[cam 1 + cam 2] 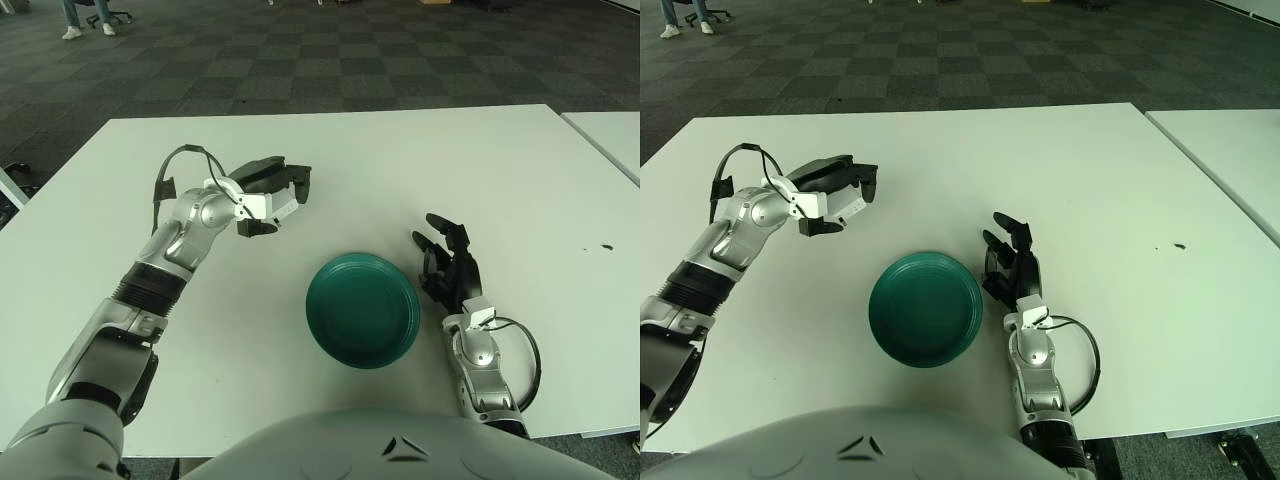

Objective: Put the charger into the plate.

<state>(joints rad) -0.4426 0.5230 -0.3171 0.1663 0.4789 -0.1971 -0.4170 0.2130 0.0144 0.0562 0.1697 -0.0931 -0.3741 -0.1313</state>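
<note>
The white charger is held in my left hand, whose dark fingers are shut around it above the white table. It hangs up and to the left of the dark green plate, apart from it. The plate lies in the near middle of the table with nothing in it. My right hand shows just right of the plate, fingers spread and holding nothing.
A second white table stands at the right edge, across a narrow gap. A small dark speck marks the table's right side. Chequered carpet lies beyond the far edge, with a seated person's legs at the top left.
</note>
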